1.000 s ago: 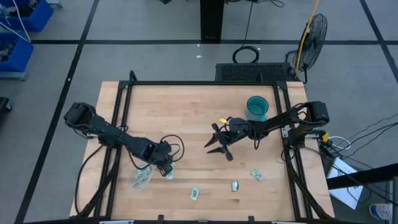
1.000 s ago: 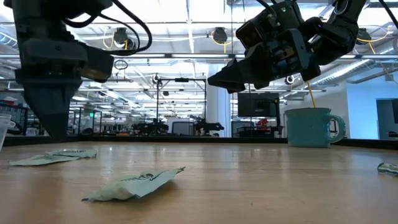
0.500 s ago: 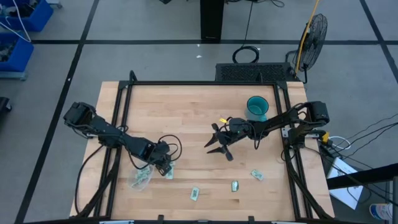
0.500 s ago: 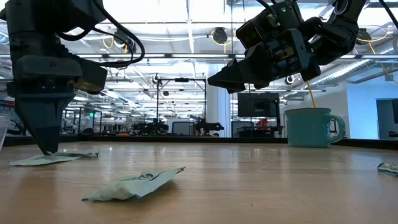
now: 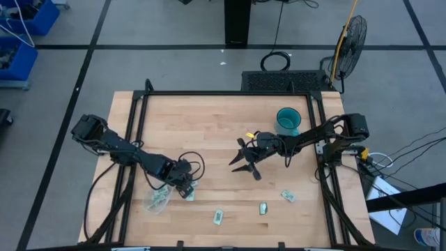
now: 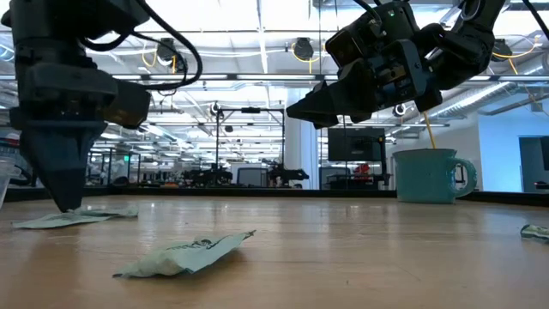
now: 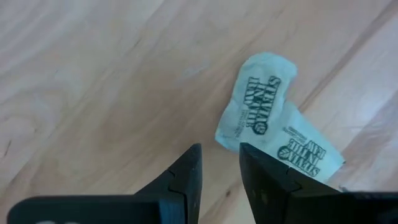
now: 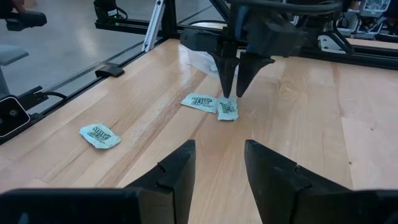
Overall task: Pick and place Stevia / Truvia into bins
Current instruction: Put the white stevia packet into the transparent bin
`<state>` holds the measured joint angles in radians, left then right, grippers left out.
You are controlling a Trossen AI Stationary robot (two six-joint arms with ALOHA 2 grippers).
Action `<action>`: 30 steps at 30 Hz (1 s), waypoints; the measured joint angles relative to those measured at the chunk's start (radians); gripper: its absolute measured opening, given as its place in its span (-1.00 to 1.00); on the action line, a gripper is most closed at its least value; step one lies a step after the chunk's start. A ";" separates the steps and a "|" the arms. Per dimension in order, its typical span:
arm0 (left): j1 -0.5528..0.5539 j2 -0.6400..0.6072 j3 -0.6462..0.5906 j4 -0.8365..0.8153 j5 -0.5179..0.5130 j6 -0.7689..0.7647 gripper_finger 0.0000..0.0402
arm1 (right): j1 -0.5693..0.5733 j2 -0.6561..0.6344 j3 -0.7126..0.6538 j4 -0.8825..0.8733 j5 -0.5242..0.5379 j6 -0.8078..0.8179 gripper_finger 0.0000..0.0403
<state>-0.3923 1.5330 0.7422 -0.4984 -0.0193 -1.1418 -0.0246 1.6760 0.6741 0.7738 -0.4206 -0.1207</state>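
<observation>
Two pale green Stevia sachets lie overlapped on the wood: one sits partly on the other. My left gripper points straight down at their edge, fingers a narrow gap apart with nothing between them. The right wrist view shows it just above the sachet. The clear tub holds several sachets beside it. Three more sachets lie flat near the table's near edge. My right gripper hangs open above mid-table. My left gripper comes from above, pointing down, with one fingertip at the lower edge of the upper sachet. Whether it touches the sachet I cannot tell. Both sachets lie flat on the table.
A teal cup stands near the far right corner, behind the right arm. A black frame rail runs round the table. Bare wood lies between the two grippers.
My left gripper has come down toward the two overlapped sachets until its tips are at table level. The sachets have not moved.
</observation>
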 joint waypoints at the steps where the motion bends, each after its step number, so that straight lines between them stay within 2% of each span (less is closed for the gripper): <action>1: 0.000 0.000 0.000 0.001 0.000 -0.001 -0.45 | 0.000 0.000 0.000 0.000 0.000 0.000 -0.34; 25: 0.001 0.000 -0.034 0.071 -0.014 -0.027 -0.45 | 0.000 0.000 0.000 0.007 0.000 0.000 -0.34; 30: 0.001 0.000 -0.036 0.080 -0.018 0.026 -0.62 | 0.000 0.000 0.000 0.007 0.000 0.000 -0.34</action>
<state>-0.3912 1.5326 0.7063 -0.4182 -0.0371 -1.1157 -0.0250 1.6760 0.6739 0.7807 -0.4206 -0.1211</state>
